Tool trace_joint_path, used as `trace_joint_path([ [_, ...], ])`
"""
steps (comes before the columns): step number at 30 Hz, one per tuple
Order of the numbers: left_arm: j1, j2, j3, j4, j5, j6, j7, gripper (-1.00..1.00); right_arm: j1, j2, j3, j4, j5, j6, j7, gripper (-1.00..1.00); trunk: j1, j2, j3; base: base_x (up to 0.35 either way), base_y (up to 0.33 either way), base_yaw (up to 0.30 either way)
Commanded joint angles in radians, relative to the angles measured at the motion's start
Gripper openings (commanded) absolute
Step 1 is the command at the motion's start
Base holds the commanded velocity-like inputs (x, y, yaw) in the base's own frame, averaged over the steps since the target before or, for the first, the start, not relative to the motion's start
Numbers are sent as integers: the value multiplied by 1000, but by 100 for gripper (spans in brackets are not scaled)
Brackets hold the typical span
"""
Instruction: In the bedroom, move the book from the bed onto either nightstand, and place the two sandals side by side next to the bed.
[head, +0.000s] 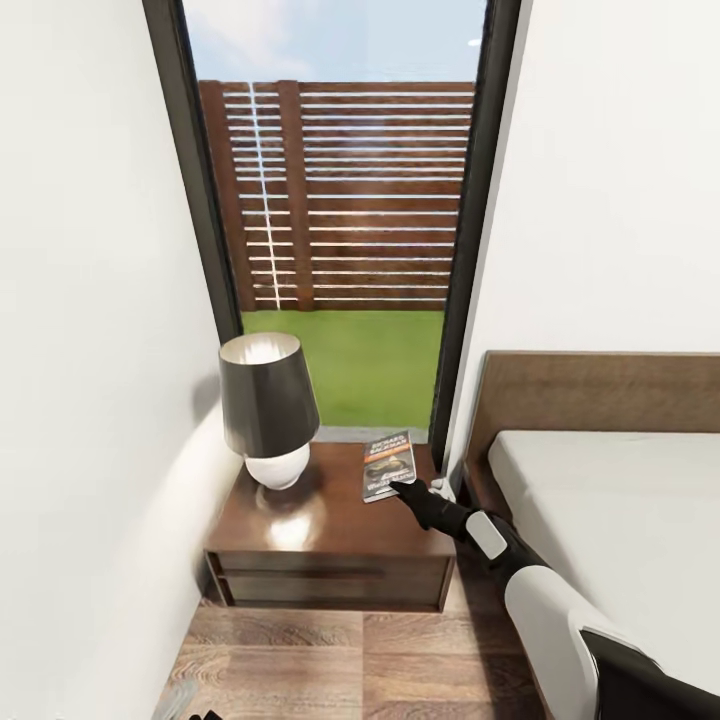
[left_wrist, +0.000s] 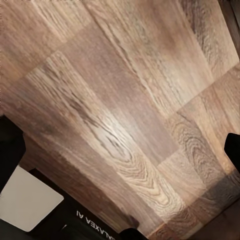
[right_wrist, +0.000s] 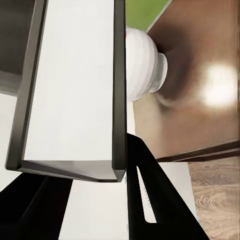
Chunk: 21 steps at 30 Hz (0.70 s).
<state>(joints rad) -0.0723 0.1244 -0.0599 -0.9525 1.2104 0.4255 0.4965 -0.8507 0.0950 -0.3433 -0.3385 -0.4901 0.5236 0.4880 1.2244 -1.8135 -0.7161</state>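
- The book (head: 388, 465) is a thin paperback with a dark cover, white lettering at its top, an orange band below that and a dark picture lower down.
- It lies at lower centre of the head view, over the right rear part of the nightstand (head: 310, 520) top, tilted slightly off square.
- In the right wrist view the book (right_wrist: 75, 85) shows edge-on as a pale block of pages between dark covers.
- The right gripper (head: 403, 487) is at the book's near edge, with the black fingers (right_wrist: 150, 200) closed on it.
- A lamp (head: 265, 410) with white round base and dark grey shade stands on the nightstand's left part, well apart from the book.
- The bed (head: 600, 480), dark wooden headboard and pale mattress, is at lower right, just beside the nightstand.
- The left wrist view looks on the wood-plank floor (left_wrist: 120, 110); dark finger tips of the left gripper sit at the frame edges, spread wide with nothing between them.
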Motion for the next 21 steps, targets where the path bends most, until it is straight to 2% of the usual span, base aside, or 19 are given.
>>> trace_joint_path([
  [1, 0, 1, -3, -1, 8, -1, 8, 100, -1, 1, -7, -1, -7, 9, 1, -100, 4, -8, -4, 0, 0, 0],
  [5, 0, 2, -3, 1, 7, -15, 8, 100, -1, 1, -4, -2, -4, -4, -2, -100, 19, -36, -17, 0, 0, 0],
  [12, 0, 2, -4, 4, 5, -22, 8, 100, -1, 1, -1, -2, -4, -70, -4, -100, 46, -85, -39, 0, 0, 0],
  [21, 1, 2, -4, 4, 8, -31, 8, 100, -1, -1, 0, -2, -4, -82, 5, -100, 81, -148, -67, 0, 0, 0],
])
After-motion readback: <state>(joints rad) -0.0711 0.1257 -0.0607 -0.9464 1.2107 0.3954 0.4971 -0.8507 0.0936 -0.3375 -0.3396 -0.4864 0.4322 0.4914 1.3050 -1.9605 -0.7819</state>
